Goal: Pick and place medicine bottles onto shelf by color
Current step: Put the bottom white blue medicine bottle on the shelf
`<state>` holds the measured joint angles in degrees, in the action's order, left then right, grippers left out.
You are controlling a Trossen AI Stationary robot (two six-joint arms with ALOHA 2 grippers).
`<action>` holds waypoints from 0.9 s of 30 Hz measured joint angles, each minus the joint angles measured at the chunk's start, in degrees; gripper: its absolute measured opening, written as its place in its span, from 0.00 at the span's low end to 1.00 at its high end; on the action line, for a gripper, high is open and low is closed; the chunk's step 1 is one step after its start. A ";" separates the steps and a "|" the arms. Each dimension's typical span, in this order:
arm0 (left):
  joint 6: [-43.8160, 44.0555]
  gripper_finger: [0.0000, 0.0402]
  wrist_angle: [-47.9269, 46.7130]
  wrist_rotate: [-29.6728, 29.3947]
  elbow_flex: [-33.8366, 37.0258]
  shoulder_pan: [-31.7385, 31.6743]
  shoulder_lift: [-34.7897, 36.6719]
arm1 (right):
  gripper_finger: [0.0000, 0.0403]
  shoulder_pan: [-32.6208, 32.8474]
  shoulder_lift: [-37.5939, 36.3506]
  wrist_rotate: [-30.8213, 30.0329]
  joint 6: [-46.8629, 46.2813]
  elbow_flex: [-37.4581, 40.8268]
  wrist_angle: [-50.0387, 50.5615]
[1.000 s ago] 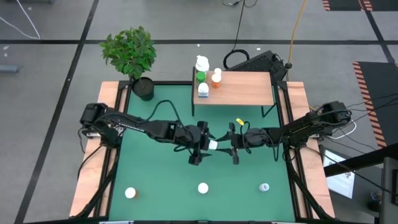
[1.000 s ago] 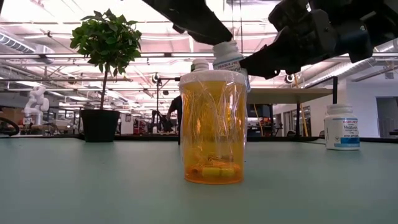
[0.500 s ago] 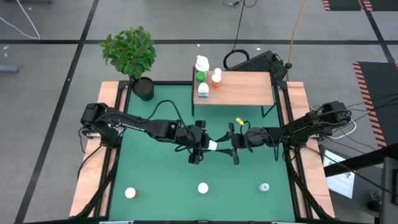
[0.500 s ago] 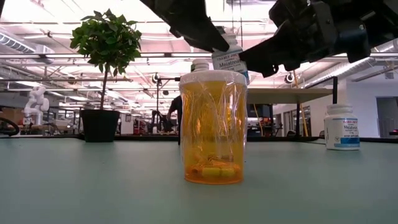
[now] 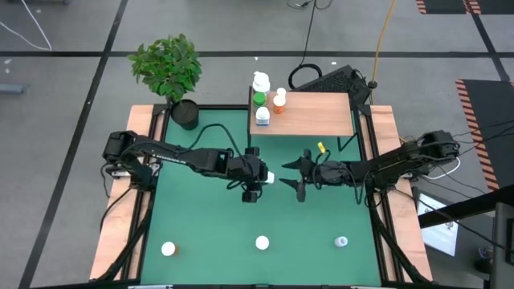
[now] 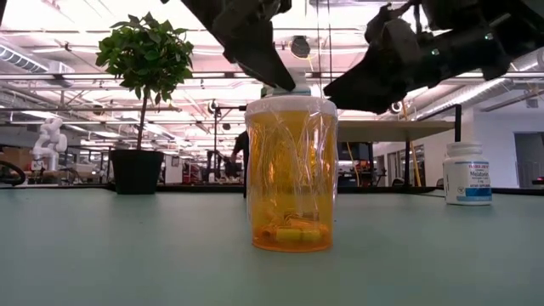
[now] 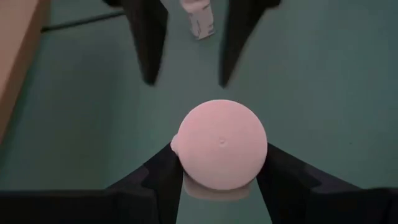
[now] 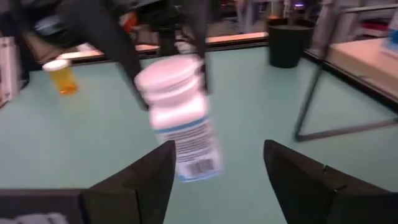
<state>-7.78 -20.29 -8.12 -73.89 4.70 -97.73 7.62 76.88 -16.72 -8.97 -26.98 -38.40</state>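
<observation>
Since a second ago our right hand (image 5: pixel 300 178) has let go and drawn back, fingers spread and empty, while our left hand (image 5: pixel 259 177) now clenches the white bottle (image 5: pixel 267 177) by its cap, above mid-bench and short of the shelf (image 5: pixel 317 114). We should keep the grip firm and the bottle level while carrying it to the bottles of like colour there. Its label print is unreadable.

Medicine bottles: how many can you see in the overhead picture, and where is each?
7. Three stand at the shelf's left end. One is in the left end effector. Three stand along the mat's near edge. Others may be hidden.
</observation>
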 joint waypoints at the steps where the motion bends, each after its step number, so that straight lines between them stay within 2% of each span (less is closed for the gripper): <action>1: 0.53 0.44 -0.19 0.07 0.00 -0.34 -0.02 | 0.59 0.00 -1.01 0.01 -0.62 0.42 0.71; 5: 0.24 0.44 -1.10 0.20 -0.80 -2.30 -0.01 | 0.58 0.74 -5.80 0.44 -4.53 4.08 1.60; 9: -3.08 0.44 -1.93 0.63 -6.10 -4.79 -0.17 | 0.56 1.57 -11.28 0.31 -8.75 9.15 1.40; 12: -6.69 0.44 -5.68 1.44 -12.16 -7.47 -0.95 | 0.55 1.83 -15.16 0.22 -11.26 13.22 1.24; 17: -10.36 0.44 -9.25 5.92 -23.34 -13.13 -4.32 | 0.54 1.86 -19.09 -1.28 -10.35 18.61 -2.26; 21: -13.59 0.44 -14.48 8.23 -33.02 -16.36 -10.33 | 0.53 1.86 -20.08 -1.32 -7.76 20.33 -5.13; 27: -17.31 0.44 -22.91 8.54 -46.69 -20.12 -19.99 | 0.53 1.86 -20.21 -1.26 -6.01 20.30 -4.69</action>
<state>-25.09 -43.20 0.43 -120.58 -15.42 -117.72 9.47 56.67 -17.98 -14.98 -6.68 -43.09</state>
